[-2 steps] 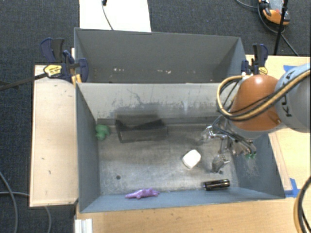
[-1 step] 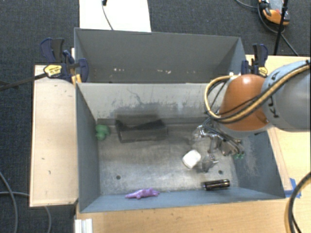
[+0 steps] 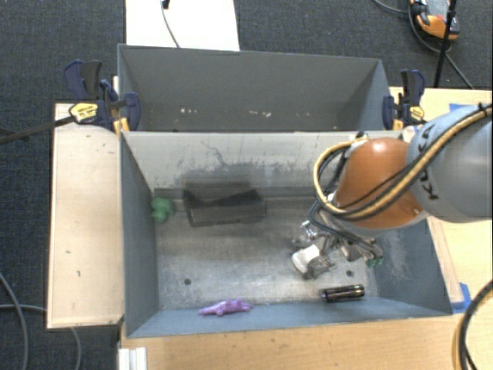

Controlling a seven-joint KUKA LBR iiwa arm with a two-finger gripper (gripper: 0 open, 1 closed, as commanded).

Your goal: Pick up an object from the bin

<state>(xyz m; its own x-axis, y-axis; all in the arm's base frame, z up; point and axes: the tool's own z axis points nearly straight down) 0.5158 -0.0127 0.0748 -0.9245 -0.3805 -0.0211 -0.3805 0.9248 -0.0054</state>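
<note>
Almost no lettering to read

We find only a few dark letters on the grey arm point(image 3: 454, 177), partly crossed by its cables point(image 3: 420, 168), and dark print on the blue clamps' yellow labels; we cannot read them.

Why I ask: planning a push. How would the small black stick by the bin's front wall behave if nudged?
The black stick looks slim and rounded, lying flat, so it would probably roll if pushed sideways. It seems rigid and likely light. The front wall close by should stop it.
</note>
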